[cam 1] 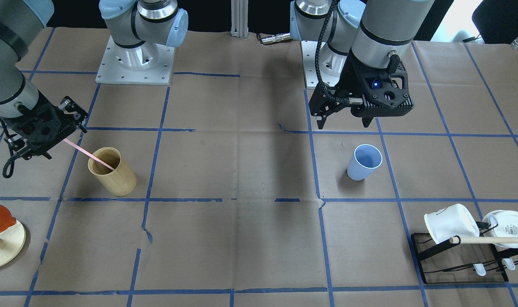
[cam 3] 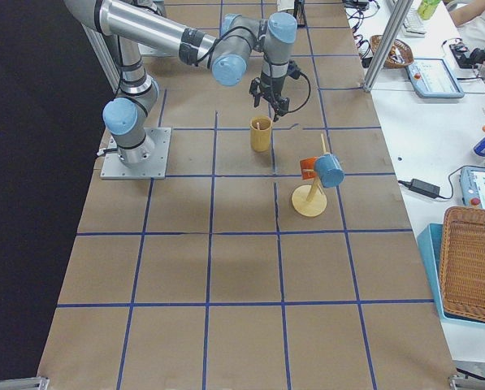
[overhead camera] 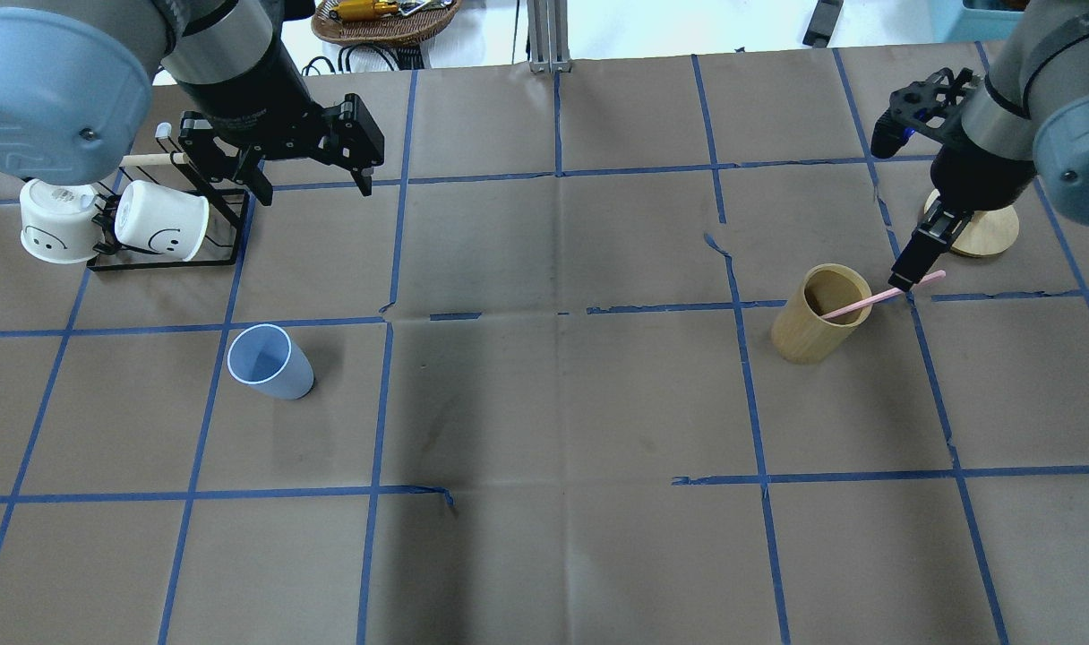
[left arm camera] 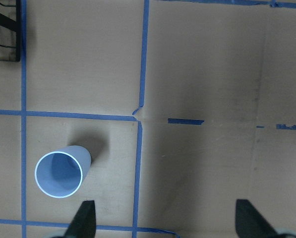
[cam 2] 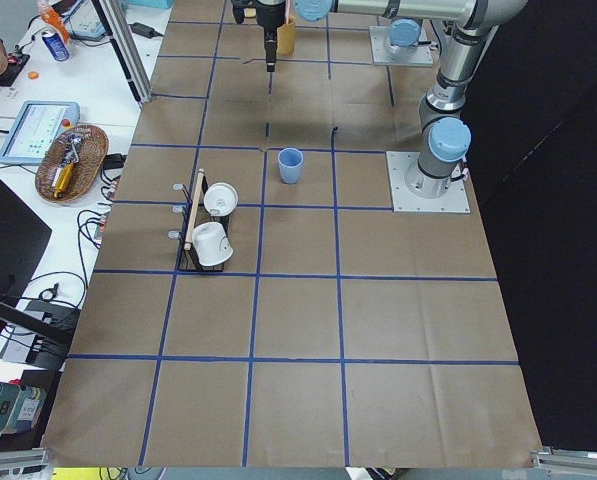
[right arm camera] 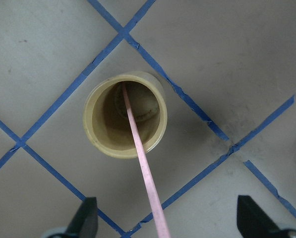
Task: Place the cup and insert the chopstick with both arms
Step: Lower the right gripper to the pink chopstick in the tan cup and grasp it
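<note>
The light-blue cup (cam 1: 364, 162) stands upright on the table, also seen in the overhead view (overhead camera: 271, 363) and the left wrist view (left arm camera: 61, 173). My left gripper (cam 1: 344, 123) hangs open and empty above the table, behind the cup and apart from it. The pale-pink chopstick (overhead camera: 876, 297) leans in the tan wooden holder (overhead camera: 809, 336), with its lower end inside and its upper part over the rim. My right gripper (right arm camera: 170, 220) is open, its fingertips wide apart on either side of the chopstick's (right arm camera: 140, 153) upper end.
A black wire rack (overhead camera: 164, 262) with two white mugs and a wooden rod stands in front of the cup at the left arm's side. A round wooden stand (overhead camera: 979, 235) sits just in front of the right gripper. Blue tape lines grid the brown table cover.
</note>
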Controlling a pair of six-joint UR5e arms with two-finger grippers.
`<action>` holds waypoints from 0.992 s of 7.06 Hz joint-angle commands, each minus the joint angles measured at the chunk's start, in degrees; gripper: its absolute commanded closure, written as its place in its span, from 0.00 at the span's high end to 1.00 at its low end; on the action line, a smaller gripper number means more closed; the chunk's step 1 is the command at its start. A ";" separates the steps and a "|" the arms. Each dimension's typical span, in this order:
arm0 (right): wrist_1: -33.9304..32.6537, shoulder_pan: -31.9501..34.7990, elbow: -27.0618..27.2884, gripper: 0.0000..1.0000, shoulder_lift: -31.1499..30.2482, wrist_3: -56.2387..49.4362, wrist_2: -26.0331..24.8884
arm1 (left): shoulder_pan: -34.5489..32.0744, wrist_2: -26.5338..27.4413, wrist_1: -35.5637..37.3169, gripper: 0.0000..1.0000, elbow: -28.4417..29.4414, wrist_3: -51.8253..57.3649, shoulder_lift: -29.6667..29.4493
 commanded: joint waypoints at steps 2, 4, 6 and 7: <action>-8.88 -0.71 5.98 1.00 -0.34 -1.00 0.02 | -0.02 0.54 -0.66 1.00 0.14 0.59 0.14; -9.00 -0.71 5.29 0.87 -0.86 -0.66 0.28 | -0.02 2.04 -0.84 1.00 0.32 0.77 -0.12; -8.91 -0.71 5.11 0.54 -0.96 -0.22 -0.16 | -0.10 2.12 -0.84 1.00 0.06 0.77 -0.13; -8.83 -0.71 5.19 0.45 -0.96 -0.13 -0.25 | -0.02 2.13 -0.84 1.00 0.06 0.77 0.05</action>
